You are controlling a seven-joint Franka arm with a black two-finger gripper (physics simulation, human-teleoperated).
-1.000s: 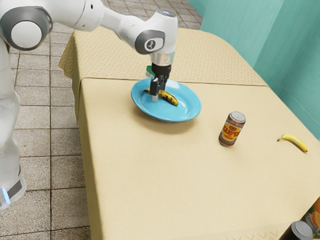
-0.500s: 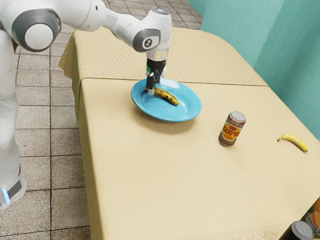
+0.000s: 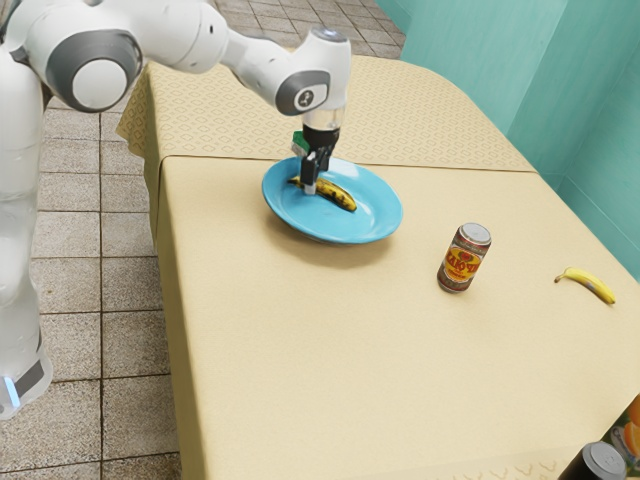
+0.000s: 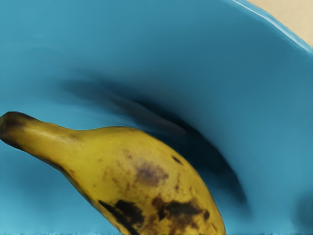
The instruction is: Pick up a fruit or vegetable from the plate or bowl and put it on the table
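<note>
While the end effector hangs low at the spotted banana, which lies on the blue plate — whether wide, narrow or gripping, I cannot tell — a can stands on the worktop, toward the exterior view's right

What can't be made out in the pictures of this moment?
Part of the spotted banana, exterior view: behind the gripper.
Its other end, wrist view: past the lower edge.
Printed can's fine lettering, exterior view: too small.
Dark can's base, exterior view: past the lower edge.
Rest of the box, exterior view: past the right edge.
</note>
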